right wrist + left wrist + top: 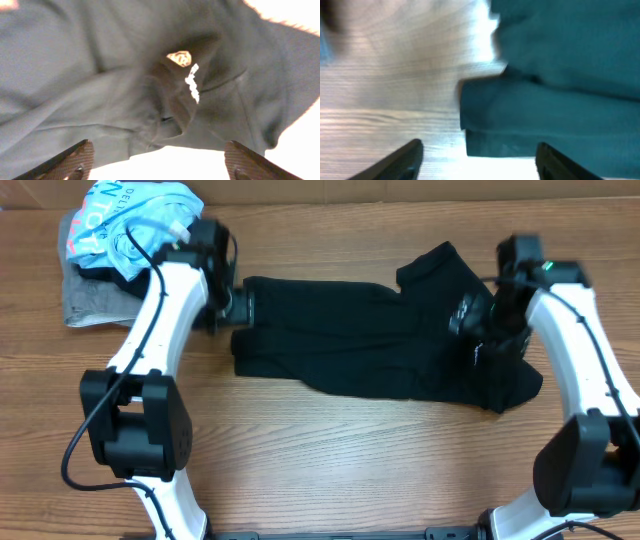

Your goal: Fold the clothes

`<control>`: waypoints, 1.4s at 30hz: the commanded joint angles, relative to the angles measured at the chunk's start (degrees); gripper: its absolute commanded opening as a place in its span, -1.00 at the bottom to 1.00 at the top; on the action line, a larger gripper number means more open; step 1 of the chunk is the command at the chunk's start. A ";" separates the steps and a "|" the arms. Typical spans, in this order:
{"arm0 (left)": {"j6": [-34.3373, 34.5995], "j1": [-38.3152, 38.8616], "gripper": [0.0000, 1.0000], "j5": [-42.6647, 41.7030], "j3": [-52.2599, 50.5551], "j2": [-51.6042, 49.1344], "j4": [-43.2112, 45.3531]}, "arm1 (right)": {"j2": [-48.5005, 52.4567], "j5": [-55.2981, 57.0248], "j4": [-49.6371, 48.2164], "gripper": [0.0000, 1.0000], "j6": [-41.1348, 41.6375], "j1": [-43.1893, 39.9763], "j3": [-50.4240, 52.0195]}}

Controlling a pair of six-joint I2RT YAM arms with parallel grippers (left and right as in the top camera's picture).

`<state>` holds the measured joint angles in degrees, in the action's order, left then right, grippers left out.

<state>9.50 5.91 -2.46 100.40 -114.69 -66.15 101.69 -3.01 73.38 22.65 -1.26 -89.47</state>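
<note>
While the black shirt is laid lengthwise on the table | left gripper is seen open, empty, at its left end | right gripper is seen open, empty, above its right part

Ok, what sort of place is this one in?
Likely a robotics lab workbench, not a home: a wood-grain table, the left arm and right arm mounted at its edge, a black shirt laid out, spare garments stacked aside.

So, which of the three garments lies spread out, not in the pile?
The black shirt, spread out alone in the middle. The light blue garment lies on the grey one, piled at the far left corner.
</note>
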 commanded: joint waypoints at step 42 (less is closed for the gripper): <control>-10.54 1.03 0.71 -7.93 25.66 -32.26 11.96 | 0.57 0.39 6.54 1.00 -8.98 -0.31 -22.99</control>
<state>-0.62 6.42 -9.63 125.51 -144.27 -54.50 101.86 -3.40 80.31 14.04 -1.45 -112.16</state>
